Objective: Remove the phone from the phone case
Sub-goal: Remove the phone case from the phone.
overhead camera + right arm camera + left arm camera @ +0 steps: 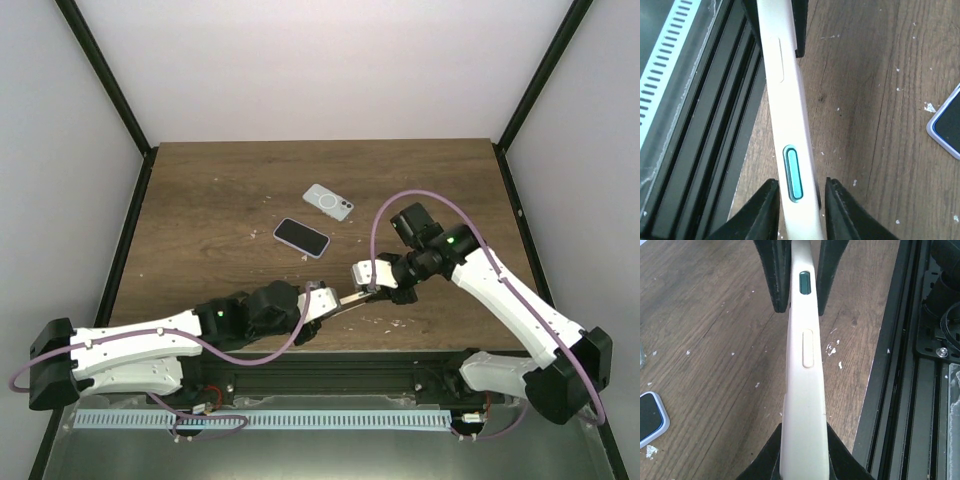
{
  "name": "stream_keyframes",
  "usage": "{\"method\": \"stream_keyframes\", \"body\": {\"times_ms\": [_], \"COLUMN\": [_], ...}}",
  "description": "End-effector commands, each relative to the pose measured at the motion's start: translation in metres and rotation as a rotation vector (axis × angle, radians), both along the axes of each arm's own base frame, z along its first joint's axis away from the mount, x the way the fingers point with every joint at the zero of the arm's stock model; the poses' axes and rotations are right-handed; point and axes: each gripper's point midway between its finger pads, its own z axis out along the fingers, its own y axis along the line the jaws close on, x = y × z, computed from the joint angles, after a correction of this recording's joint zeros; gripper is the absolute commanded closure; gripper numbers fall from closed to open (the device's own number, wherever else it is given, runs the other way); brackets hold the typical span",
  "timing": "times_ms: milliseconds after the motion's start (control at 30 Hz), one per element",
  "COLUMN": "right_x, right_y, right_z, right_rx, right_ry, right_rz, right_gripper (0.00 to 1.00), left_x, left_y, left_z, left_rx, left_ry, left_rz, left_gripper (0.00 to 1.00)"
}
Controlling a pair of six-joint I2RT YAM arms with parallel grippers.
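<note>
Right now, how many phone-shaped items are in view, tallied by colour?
cream phone case with a teal side button, held edge-on off the table: 1
black-screened phone with a pale lilac rim, lying flat: 1
white phone-shaped slab with a ring mark, lying flat: 1
Total: 3

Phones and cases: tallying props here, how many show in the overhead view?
3. A cream-cased phone is held by the left gripper at the front, the right gripper around its other end; a dark-screened phone lies mid-table; a white ring-marked case lies back-up just beyond.
</note>
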Motion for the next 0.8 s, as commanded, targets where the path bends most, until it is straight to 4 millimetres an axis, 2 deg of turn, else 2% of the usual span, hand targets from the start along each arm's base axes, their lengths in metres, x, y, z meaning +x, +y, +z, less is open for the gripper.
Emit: {"method": "stream_keyframes", "body": {"times_ms": [0,33,67,167,267,367,500,633,767], "right_x": [-0.001,0.000,0.001,0.007,0.021,0.041,0.053,0.057,0.049], "right_y": [0.004,0.004,0.005,0.004,0.003,-0.001,0.000,-0.007,-0.010], "right_z": [0.012,0.013,0.013,0.015,0.034,0.065,0.106,0.138,0.154], "right_rx": [0.011,0.010,0.008,-0.002,0.084,0.266,0.551,0.771,0.889], "right_ry": [-0.006,-0.002,-0.003,0.006,0.039,0.132,0.344,0.530,0.684], "right_rz": [0.021,0.019,0.013,-0.017,-0.066,-0.150,-0.207,-0.201,-0.155], "right_gripper": [0.82,0.87,0.91,0.99,0.99,0.99,0.99,0.99,0.99], "left_x": [0.014,0.019,0.024,0.047,0.078,0.101,0.113,0.105,0.096], "left_y": [-0.012,-0.010,-0.009,0.001,0.020,0.041,0.055,0.049,0.023], "left_z": [0.045,0.047,0.051,0.069,0.097,0.121,0.136,0.148,0.153], "left_rx": [-0.123,-0.128,-0.141,-0.218,-0.365,-0.556,-0.790,-0.939,-0.953], "left_ry": [-0.088,-0.101,-0.111,-0.085,-0.031,0.021,0.109,0.137,0.194], "left_rz": [0.034,0.056,0.081,0.182,0.330,0.449,0.486,0.385,0.254], "left_gripper": [0.98,0.93,0.84,0.47,0.30,0.22,0.20,0.18,0.19]}}
